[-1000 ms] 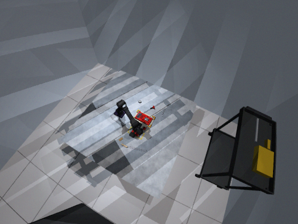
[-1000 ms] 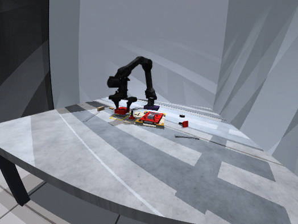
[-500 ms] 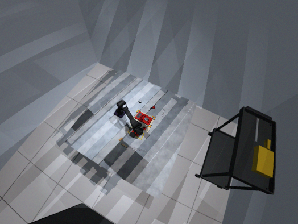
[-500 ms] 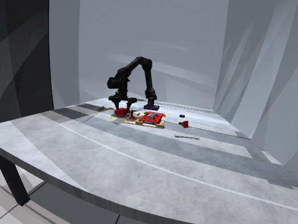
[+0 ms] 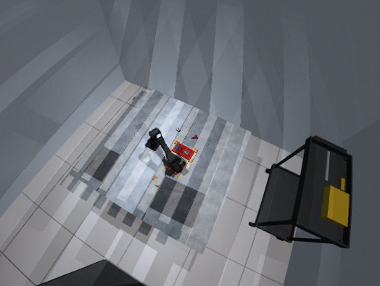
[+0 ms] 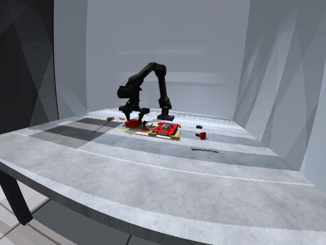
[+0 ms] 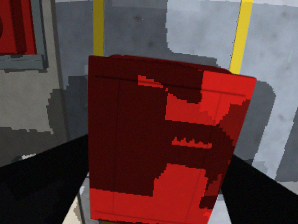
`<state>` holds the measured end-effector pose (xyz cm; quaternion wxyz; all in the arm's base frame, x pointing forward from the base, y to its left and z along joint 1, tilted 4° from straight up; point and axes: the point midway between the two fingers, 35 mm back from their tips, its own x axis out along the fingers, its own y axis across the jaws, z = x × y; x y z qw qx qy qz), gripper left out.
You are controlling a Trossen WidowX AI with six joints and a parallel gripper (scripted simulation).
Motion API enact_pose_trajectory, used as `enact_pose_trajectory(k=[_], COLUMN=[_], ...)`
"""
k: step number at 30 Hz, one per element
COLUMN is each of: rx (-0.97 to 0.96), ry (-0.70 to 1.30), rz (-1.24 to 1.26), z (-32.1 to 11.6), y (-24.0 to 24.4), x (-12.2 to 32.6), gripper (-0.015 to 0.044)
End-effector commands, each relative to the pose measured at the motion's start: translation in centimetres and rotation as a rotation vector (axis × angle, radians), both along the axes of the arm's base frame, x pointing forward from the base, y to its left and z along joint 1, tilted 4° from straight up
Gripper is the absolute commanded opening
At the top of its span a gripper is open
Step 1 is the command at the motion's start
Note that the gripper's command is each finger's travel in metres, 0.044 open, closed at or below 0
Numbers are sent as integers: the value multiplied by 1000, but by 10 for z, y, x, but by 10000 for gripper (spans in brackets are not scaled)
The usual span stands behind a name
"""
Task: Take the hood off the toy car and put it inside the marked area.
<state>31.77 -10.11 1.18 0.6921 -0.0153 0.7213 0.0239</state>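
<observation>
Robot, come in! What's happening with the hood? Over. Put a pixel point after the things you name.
Tool (image 6: pixel 134 119) shut on hood (image 6: pixel 133 123) (image 7: pixel 160 145), over yellow marks (image 7: pixel 98 27). Hood off car (image 6: pixel 165 128). Nothing seen blocking.

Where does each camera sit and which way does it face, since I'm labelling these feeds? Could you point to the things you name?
Top: high above the table (image 5: pixel 214 170), looking steeply down; shows the black arm and gripper (image 5: pixel 175 165) from above.
Exterior: beyond one table edge, looking across the tabletop (image 6: pixel 174 199); shows the arm side-on, base to gripper (image 6: pixel 134 120).
Wrist: on the arm near the gripper (image 7: pixel 159 165), facing its fingers and the red hood (image 7: pixel 145 125); only dark fingers show.
Top and exterior share the whole arm.
</observation>
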Motion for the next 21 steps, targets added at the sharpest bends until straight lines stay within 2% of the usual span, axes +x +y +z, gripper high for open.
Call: enact_pose_trajectory(k=[1,13,21], rx=[-3,-3,0], ry=[2,2,0], rz=[5,5,0], z=[-3,-8,-6], y=[-1,-1,0], x=[0,-1,0], gripper=[0,0,210])
